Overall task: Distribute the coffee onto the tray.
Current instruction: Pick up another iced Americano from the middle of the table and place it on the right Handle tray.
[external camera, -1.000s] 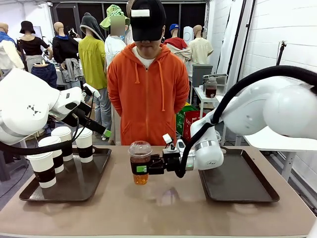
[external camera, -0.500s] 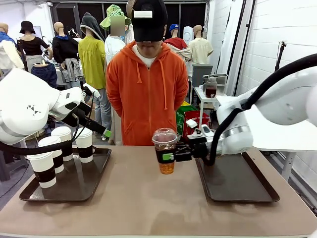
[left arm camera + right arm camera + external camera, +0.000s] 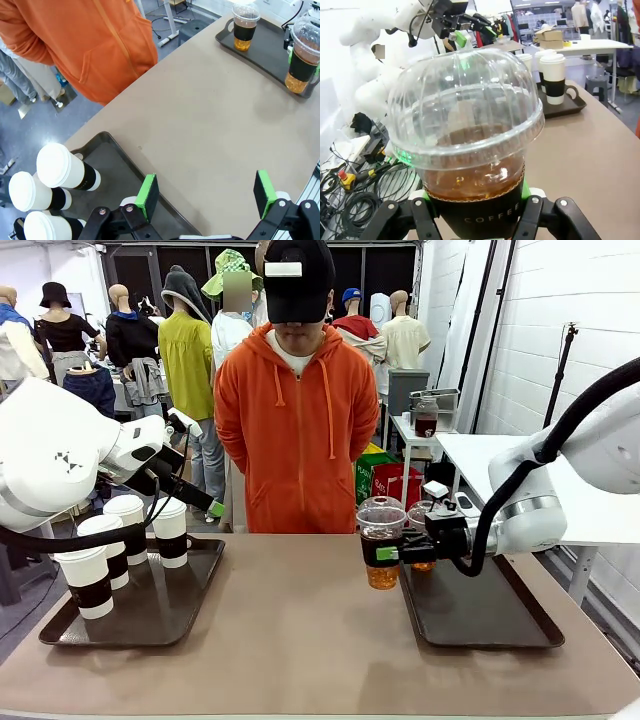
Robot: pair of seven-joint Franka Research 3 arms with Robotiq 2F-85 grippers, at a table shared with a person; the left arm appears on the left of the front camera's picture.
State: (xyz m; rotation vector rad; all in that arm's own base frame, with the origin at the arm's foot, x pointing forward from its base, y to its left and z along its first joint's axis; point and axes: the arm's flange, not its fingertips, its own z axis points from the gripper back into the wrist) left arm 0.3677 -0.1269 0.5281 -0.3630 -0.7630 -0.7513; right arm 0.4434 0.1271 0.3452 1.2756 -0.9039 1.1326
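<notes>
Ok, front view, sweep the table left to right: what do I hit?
Left tray with four paper cups → bare table → iced cup held off the table by the right gripper → right tray.

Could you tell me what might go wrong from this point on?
The right gripper carries a plastic cup low toward the right tray; its base could catch the rim and tip. The second plastic cup already stands there, so a careless placement might knock it over.
</notes>
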